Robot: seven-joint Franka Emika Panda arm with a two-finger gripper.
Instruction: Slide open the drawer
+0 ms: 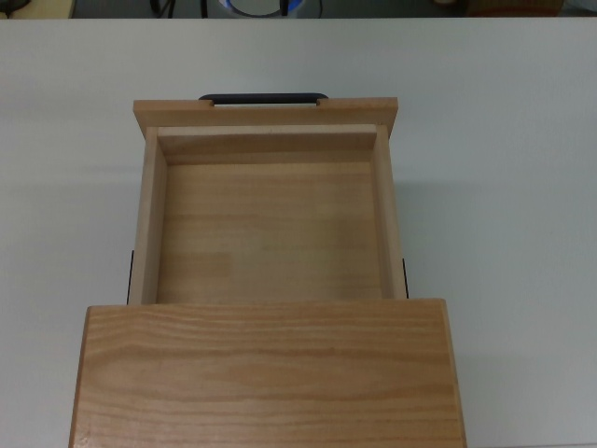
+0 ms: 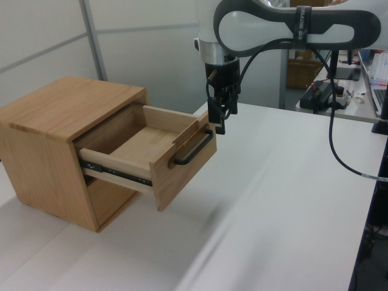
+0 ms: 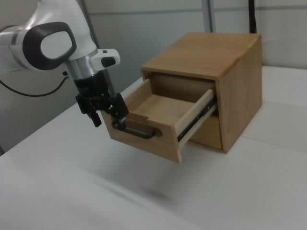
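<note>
A wide white table (image 2: 285, 200) fills the lower right of the left view and carries a light wood cabinet (image 2: 57, 130) standing directly on it at the left view's left, with bare white surface spreading around it in the top view.

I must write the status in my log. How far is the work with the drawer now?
Done: the drawer is pulled well out of the cabinet; its empty inside and side rails show. In hand: the gripper is open, apart from the black handle, which lies free, so the pull looks finished. Left: perhaps only moving the arm away; whether the drawer can slide further I cannot tell.
</note>
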